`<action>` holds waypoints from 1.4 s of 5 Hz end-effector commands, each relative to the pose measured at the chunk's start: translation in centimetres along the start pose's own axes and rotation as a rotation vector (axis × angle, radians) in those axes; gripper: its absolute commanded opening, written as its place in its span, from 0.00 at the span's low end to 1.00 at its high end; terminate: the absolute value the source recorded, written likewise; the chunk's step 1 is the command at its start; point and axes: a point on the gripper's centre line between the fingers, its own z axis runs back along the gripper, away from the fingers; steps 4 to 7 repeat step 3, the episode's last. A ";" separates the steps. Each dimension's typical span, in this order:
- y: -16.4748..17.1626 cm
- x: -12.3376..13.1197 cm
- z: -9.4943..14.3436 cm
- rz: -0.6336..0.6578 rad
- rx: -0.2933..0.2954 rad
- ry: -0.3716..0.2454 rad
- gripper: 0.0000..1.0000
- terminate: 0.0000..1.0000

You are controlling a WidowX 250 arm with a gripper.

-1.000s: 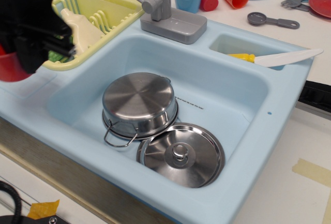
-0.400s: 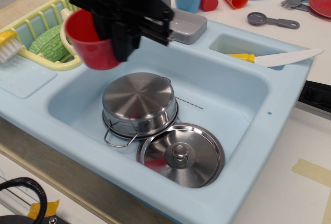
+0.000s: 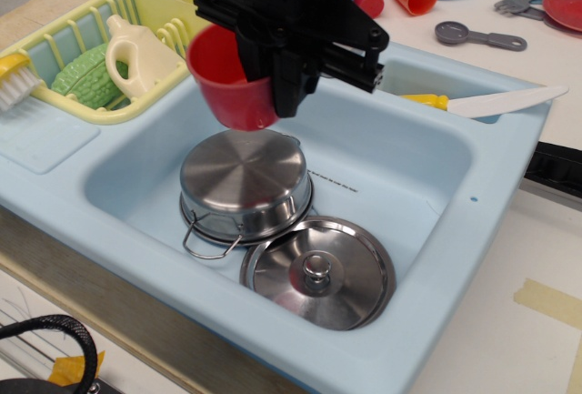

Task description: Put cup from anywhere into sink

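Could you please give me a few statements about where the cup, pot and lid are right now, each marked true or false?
1. The claw holds the red cup above the sink. True.
2. The cup already rests on the basin floor. False: it is in the air, over the upside-down pot.
3. The lid sits on the pot. False: it lies beside it in the basin.
4. A white knife lies across the small side compartment. True.
5. The dish rack is empty. False: it holds a white jug and a green item.
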 end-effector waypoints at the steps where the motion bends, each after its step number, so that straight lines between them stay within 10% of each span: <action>1: -0.1 0.4 0.8 -0.009 -0.049 -0.034 1.00 0.00; 2: -0.1 0.4 0.8 -0.009 -0.049 -0.034 1.00 0.00; 3: -0.1 0.4 0.8 -0.009 -0.049 -0.034 1.00 1.00; 7: -0.1 0.4 0.8 -0.009 -0.049 -0.034 1.00 1.00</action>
